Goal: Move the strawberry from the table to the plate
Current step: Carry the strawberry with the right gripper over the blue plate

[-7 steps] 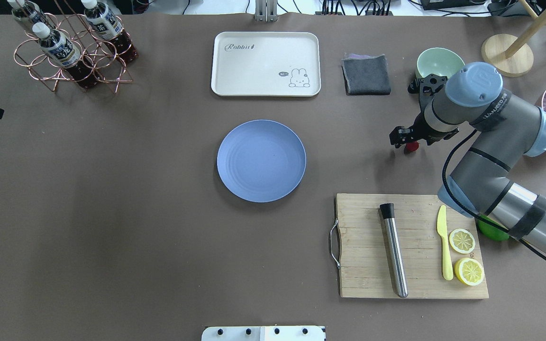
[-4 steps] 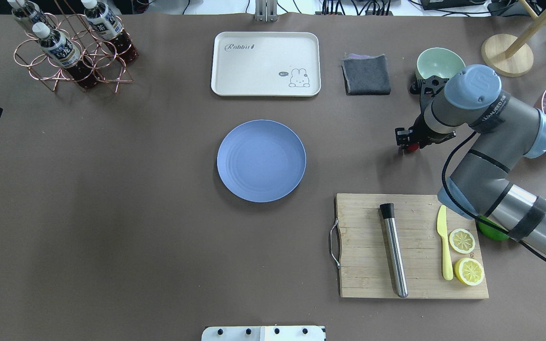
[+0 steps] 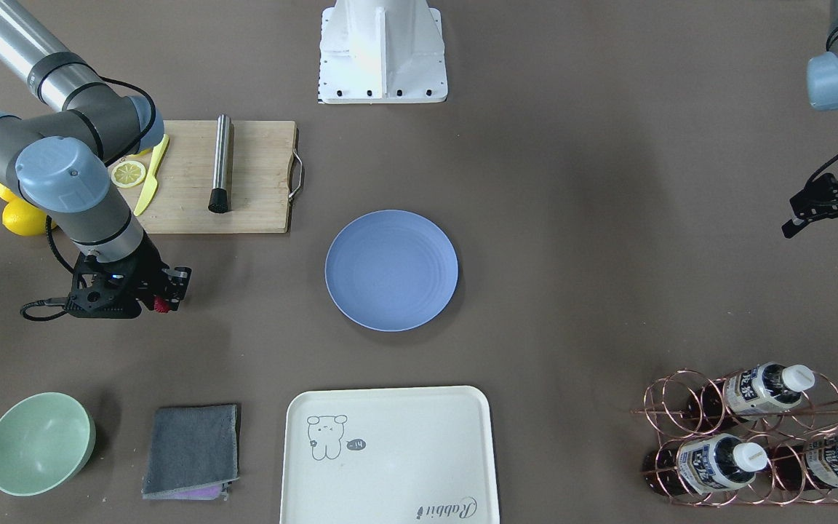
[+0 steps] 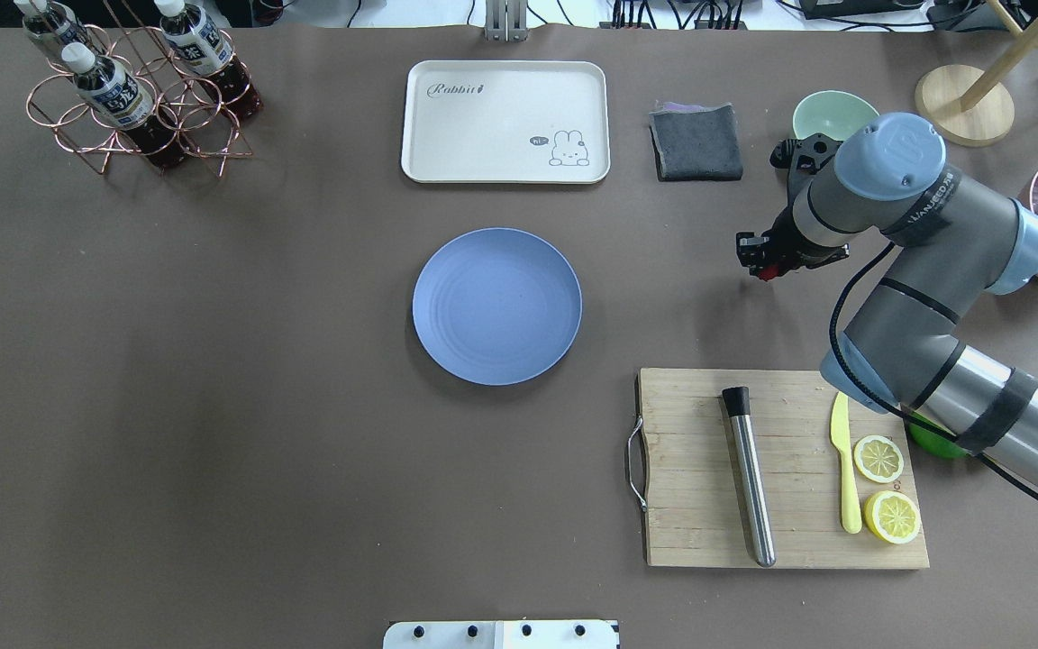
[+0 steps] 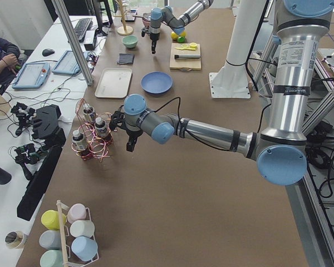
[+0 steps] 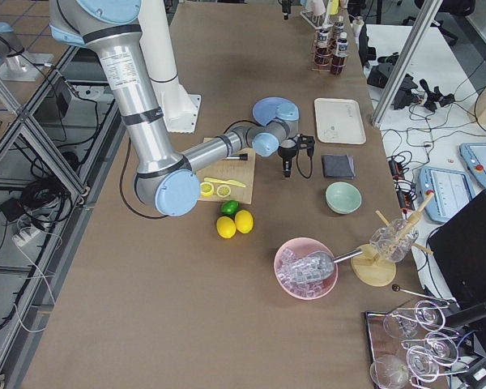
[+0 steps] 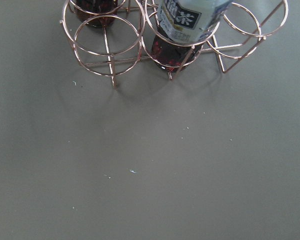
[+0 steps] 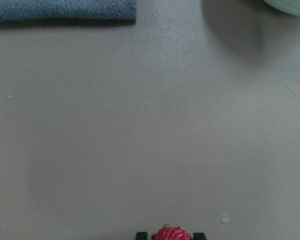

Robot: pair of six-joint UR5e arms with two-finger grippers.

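Note:
My right gripper (image 4: 760, 269) is shut on the small red strawberry (image 4: 764, 273), right of the round blue plate (image 4: 496, 306) and just over the brown table (image 4: 258, 451). From across the table the strawberry (image 3: 162, 304) shows at the tip of the right gripper (image 3: 166, 300), left of the plate (image 3: 390, 270). In the right wrist view the strawberry (image 8: 172, 233) sits between the two black fingertips (image 8: 142, 235). My left gripper (image 3: 819, 234) hangs open with nothing in it near the bottle rack (image 3: 746, 437). The plate holds nothing.
A wooden cutting board (image 4: 690, 505) with a steel muddler (image 4: 749, 478), a yellow knife (image 4: 846, 460) and lemon slices (image 4: 884, 487) lies near the right arm. A green bowl (image 4: 830, 113), a grey cloth (image 4: 697, 141) and a cream tray (image 4: 505, 122) line the far side.
The right gripper has shifted a little leftward, toward the plate, carrying the strawberry. The left gripper has slid slightly further off the overhead view's left edge.

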